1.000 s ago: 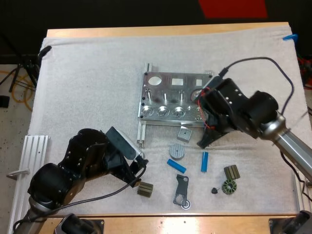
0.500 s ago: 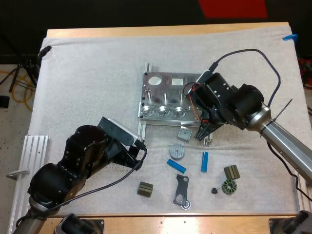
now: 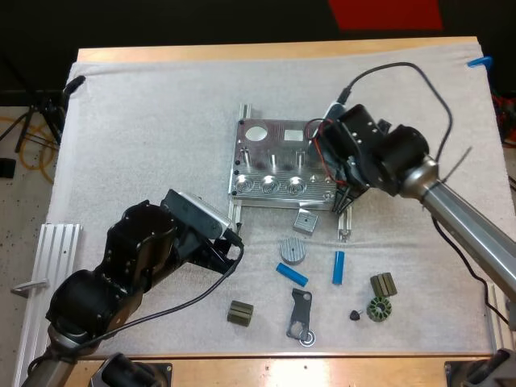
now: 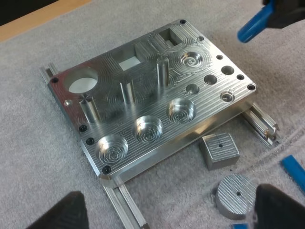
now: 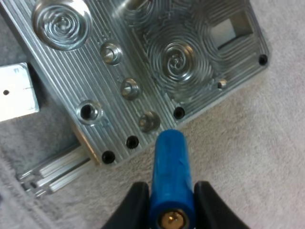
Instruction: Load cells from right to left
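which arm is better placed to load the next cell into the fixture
Right. The right gripper holds a blue cylinder beside the metal fixture, at its right-edge holes; the left gripper is open and empty.

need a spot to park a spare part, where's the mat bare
Bare: the mat beyond and left of the metal fixture. Crowded: between the fixture and the near edge, with the grey block, disc, two blue cylinders, bracket and dark parts; the right hand hangs at the fixture's right end.

No writing, number or brand mark can be read on the metal fixture (image 4: 152,95), blue cylinders (image 3: 338,267) or mat (image 3: 145,121).
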Controlling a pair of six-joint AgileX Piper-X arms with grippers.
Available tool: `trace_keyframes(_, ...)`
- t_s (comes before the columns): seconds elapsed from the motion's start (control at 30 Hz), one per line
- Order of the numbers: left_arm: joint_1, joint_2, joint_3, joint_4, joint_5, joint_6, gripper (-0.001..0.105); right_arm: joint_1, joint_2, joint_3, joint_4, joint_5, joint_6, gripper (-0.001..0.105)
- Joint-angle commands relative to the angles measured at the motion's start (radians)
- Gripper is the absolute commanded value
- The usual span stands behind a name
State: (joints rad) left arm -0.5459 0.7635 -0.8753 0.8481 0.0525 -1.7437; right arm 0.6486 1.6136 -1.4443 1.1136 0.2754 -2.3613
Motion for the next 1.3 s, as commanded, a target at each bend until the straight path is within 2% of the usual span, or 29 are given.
trace_keyframes(0.0, -0.001, -0.007, -0.001, -0.016, -0.013, -0.002, 0.070, -0.006, 0.021, -0.011, -0.009, 0.014, -0.041, 0.012)
trace_keyframes(0.2, -0.001, -0.007, -0.001, -0.016, -0.013, -0.002, 0.070, -0.006, 0.087, -0.011, -0.024, 0.039, -0.130, 0.012)
trace_keyframes(0.63, -0.001, -0.007, -0.001, -0.016, -0.013, -0.002, 0.070, -0.006, 0.135, -0.011, -0.069, 0.043, -0.157, 0.012)
trace_keyframes(1.27, -0.001, -0.007, -0.001, -0.016, -0.013, -0.002, 0.070, -0.006, 0.147, -0.011, -0.038, 0.043, -0.157, 0.012)
